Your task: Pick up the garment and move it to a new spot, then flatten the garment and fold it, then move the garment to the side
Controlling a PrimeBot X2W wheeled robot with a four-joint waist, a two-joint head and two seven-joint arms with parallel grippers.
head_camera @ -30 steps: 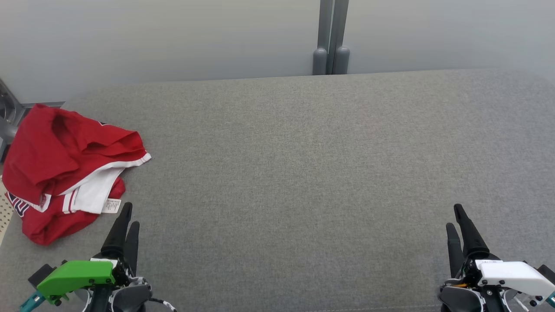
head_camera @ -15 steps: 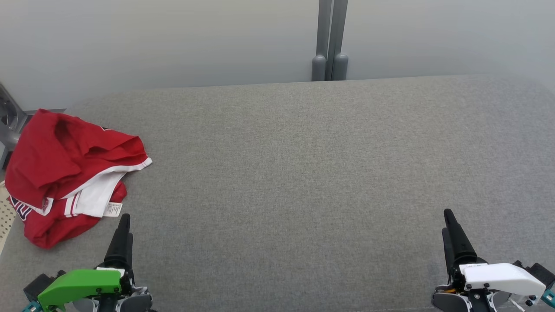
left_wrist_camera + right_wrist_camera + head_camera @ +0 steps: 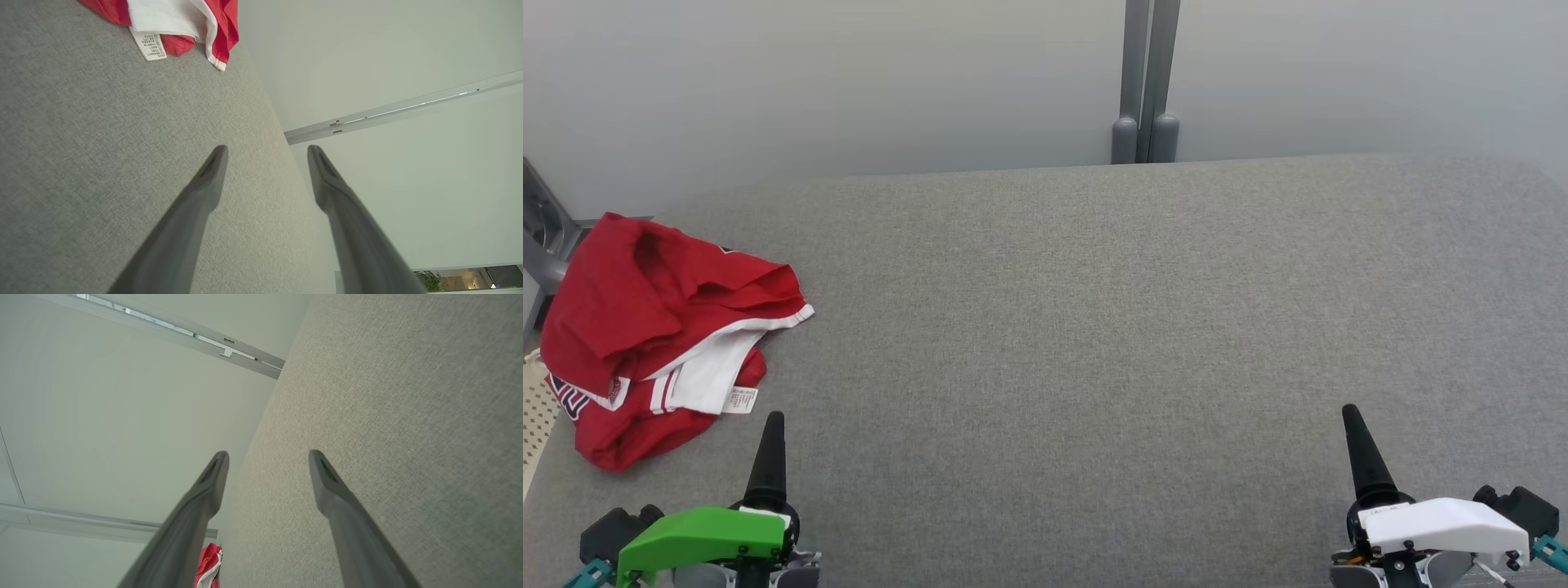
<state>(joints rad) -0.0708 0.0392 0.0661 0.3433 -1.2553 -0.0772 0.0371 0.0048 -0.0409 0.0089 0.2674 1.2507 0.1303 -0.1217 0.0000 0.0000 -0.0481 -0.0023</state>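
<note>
You see the crumpled red mesh garment with white trim at the left edge of the head view. It lies on the grey fabric-covered surface, with its white care label at its lower edge. Your left gripper sits at the lower left, just below that label, fingers spread wide and empty. Your right gripper sits at the lower right, well apart from the garment, also spread wide and holding nothing.
</note>
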